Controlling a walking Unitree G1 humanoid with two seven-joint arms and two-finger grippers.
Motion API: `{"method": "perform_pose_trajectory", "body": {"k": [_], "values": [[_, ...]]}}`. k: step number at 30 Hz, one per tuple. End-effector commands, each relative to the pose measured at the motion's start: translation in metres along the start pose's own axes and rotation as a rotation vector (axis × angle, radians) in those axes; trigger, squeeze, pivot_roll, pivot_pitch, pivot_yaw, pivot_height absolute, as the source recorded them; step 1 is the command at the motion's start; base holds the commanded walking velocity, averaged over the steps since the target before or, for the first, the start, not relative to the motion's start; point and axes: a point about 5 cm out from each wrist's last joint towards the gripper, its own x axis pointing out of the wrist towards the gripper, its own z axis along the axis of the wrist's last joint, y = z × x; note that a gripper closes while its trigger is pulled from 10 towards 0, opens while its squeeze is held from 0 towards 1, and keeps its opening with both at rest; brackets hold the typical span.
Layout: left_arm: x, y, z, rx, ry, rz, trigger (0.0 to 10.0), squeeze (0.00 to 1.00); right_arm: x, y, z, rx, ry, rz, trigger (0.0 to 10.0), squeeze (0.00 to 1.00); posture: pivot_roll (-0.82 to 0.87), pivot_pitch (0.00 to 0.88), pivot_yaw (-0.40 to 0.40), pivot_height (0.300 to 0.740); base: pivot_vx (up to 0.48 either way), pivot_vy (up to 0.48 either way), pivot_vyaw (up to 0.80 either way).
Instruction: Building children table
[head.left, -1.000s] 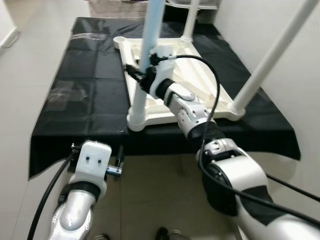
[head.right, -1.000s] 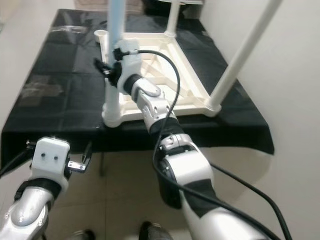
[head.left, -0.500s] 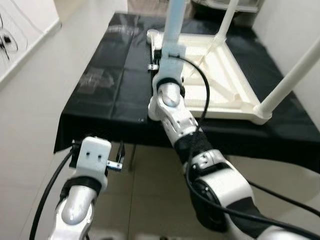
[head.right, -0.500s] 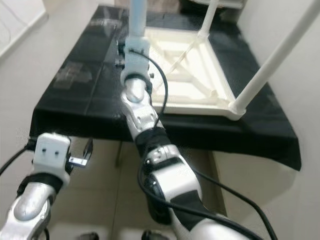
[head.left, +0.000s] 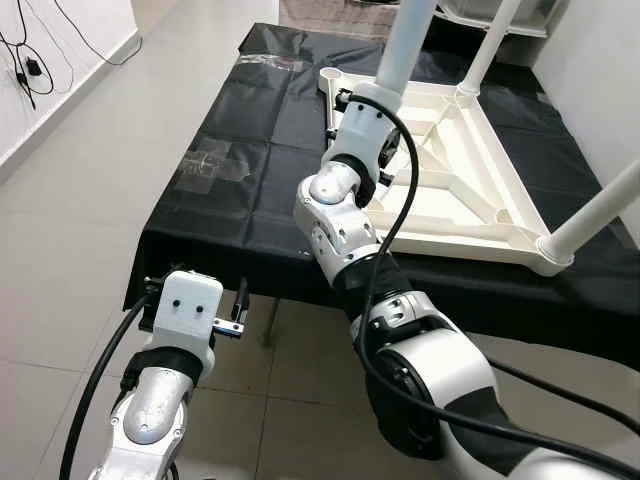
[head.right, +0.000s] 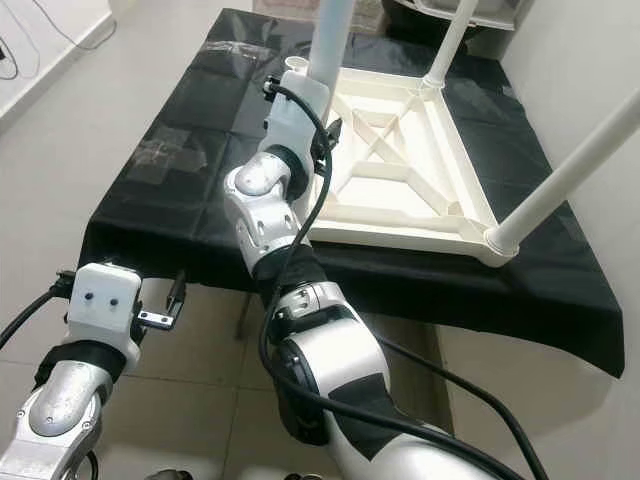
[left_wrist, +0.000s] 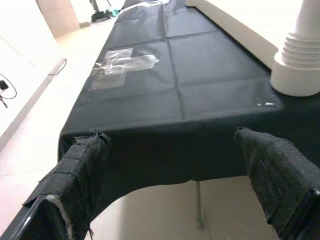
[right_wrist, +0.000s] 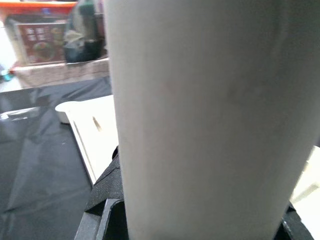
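Landmark: upturned white tabletop frame (head.left: 470, 185), lying underside up on the desk (head.left: 250, 190) under a black cover.

Our right gripper (head.left: 372, 112) is at the frame's near-left corner, at the white leg (head.left: 405, 40) standing there. In the right wrist view that leg (right_wrist: 210, 125) sits between our black fingers (right_wrist: 102, 192), jaws closed around it. We judge this is the seating or twisting step for this leg.

Our left gripper (head.left: 190, 318) hangs off the desk's near edge, well short of the frame, over floor tiles. Jaws spread wide, holding nothing; left wrist view shows both padded fingers (left_wrist: 82, 165) apart, and a ribbed leg base (left_wrist: 300, 75) beyond them.

Count:
- legs standing in the frame: three in view (near-left, held; far-right (head.left: 490, 45); near-right (head.left: 600, 215))
- empty corner socket: one, far-left (head.left: 331, 76)
- clear tape patches on the cover: two, left of the frame (head.left: 205, 165), (head.left: 270, 62)
- grippers: two

Risks, as we judge them:
- Leg leans slightly; pushing off-axis could cross the thread or jam it.
- Frame is unclamped; torque could slide or spin it on the slick cover.
- Long legs give leverage; a hard shove could tip the frame toward the desk edge.
- Right arm's cable (head.left: 395, 190) loops close to the leg and could snag.
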Motion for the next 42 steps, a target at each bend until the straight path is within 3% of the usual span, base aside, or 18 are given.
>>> {"method": "perform_pose_trajectory", "body": {"k": [1, 6, 16, 24, 33, 42], "values": [[0.000, 0.000, -0.002, 0.004, 0.005, -0.009, 10.0, 0.00, -0.026, -0.007, -0.068, -0.131, 0.306, -0.061, 10.0, 0.00, 0.13, 0.195, -0.142, 0.740, 0.000, 0.000, 0.00], [0.001, 0.002, -0.003, 0.007, 0.003, -0.004, 10.0, 0.00, -0.028, -0.003, -0.062, -0.115, 0.299, -0.066, 10.0, 0.00, 0.13, 0.196, -0.142, 0.740, 0.000, 0.000, 0.00], [0.002, 0.000, -0.003, 0.003, 0.002, -0.006, 10.0, 0.00, -0.009, 0.002, -0.014, -0.020, 0.128, -0.076, 10.0, 0.00, 0.12, 0.196, -0.141, 0.740, 0.000, 0.000, 0.00], [0.002, 0.001, -0.003, 0.002, 0.001, -0.010, 10.0, 0.00, -0.003, 0.005, 0.005, 0.025, 0.107, -0.067, 10.0, 0.00, 0.12, 0.196, -0.137, 0.740, 0.000, 0.000, 0.00], [0.001, 0.000, -0.003, 0.002, -0.001, -0.010, 10.0, 0.00, -0.006, 0.005, -0.007, 0.003, 0.143, -0.054, 10.0, 0.00, 0.12, 0.199, -0.136, 0.740, 0.000, 0.000, 0.00], [0.001, -0.001, -0.002, -0.002, -0.003, -0.016, 10.0, 0.00, -0.013, 0.001, -0.042, -0.073, 0.255, -0.021, 10.0, 0.00, 0.12, 0.208, -0.136, 0.740, 0.000, 0.000, 0.00]]}}
